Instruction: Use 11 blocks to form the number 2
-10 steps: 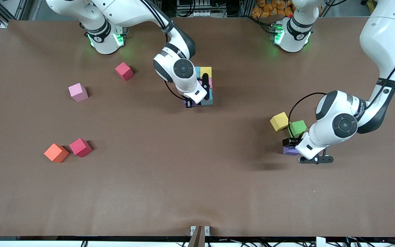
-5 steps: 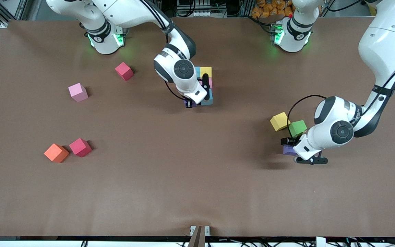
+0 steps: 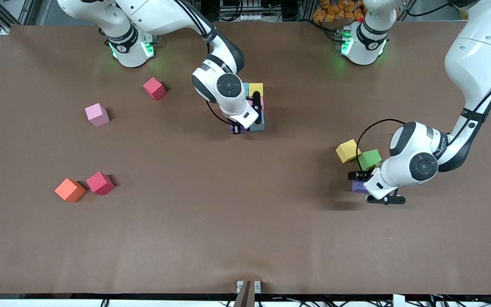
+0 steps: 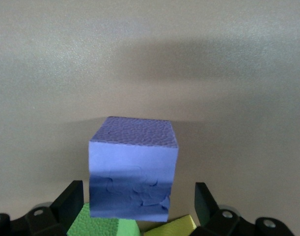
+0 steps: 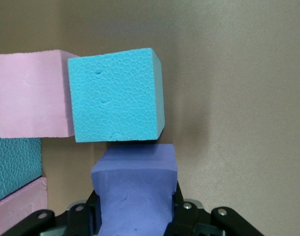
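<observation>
1. Blocks, assembled lot: the number 2 [image 3: 255, 106] is part-built near the middle of the bench, toward the robots' edge; yellow, pink and light blue cubes show around the right arm's wrist.
2. Right gripper [image 5: 135, 209]: fingers clamped on a purple block [image 5: 135, 189], low at the figure's camera-side end, its upper edge touching or just short of a light blue cube [image 5: 115, 96].
3. Left gripper [image 4: 140, 199]: fingers spread wide, one to each side of a second purple block [image 4: 134, 167] that rests on the bench toward the left arm's end; nothing held.
4. Beside that block: a green cube [image 3: 369, 159] and a yellow cube [image 3: 347, 150].
5. Loose stock toward the right arm's end: pink, two red, one orange.
6. Handling advice, right: seat the purple block square and flush to its neighbour before letting go, without nudging the set cubes.
7. Handling advice, left: centre the block between the fingers, faces parallel, clear of the green cube, then close.
</observation>
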Controlling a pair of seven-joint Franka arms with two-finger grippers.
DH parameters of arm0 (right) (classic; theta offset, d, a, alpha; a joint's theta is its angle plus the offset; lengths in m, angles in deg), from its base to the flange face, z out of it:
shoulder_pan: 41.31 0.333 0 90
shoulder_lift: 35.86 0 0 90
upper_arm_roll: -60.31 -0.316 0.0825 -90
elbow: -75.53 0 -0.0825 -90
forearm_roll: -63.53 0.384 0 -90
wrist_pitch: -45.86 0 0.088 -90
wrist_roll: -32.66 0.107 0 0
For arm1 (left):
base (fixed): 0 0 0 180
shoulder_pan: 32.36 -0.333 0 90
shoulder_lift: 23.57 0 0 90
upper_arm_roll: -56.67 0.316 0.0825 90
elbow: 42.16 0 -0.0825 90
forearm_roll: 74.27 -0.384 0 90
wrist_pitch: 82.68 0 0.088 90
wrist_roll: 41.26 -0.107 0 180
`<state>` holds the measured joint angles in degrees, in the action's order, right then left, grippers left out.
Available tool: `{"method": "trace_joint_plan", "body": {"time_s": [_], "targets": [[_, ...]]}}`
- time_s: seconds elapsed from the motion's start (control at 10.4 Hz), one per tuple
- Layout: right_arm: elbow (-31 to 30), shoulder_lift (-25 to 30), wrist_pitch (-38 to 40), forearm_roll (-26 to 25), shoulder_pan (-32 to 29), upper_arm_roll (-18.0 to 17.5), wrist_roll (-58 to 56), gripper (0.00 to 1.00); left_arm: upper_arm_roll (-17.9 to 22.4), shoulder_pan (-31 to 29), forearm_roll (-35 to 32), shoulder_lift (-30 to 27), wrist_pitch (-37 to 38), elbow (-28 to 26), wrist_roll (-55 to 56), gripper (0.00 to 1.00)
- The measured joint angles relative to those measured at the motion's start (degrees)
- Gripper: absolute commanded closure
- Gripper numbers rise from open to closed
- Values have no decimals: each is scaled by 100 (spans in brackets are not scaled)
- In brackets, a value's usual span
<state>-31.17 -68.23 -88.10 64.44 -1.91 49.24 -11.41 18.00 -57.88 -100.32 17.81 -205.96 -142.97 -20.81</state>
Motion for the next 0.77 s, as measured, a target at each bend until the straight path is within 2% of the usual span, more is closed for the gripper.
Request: {"method": "trace_joint_plan", "body": {"time_s": [0.29, 0.77], "targets": [[5, -21, -22, 0, 2, 0, 0, 100, 228, -11, 0, 77, -7, 45, -374, 0], [35, -46, -25, 2, 29, 0, 31, 100, 233, 26, 0, 172, -11, 187, -392, 0]]}}
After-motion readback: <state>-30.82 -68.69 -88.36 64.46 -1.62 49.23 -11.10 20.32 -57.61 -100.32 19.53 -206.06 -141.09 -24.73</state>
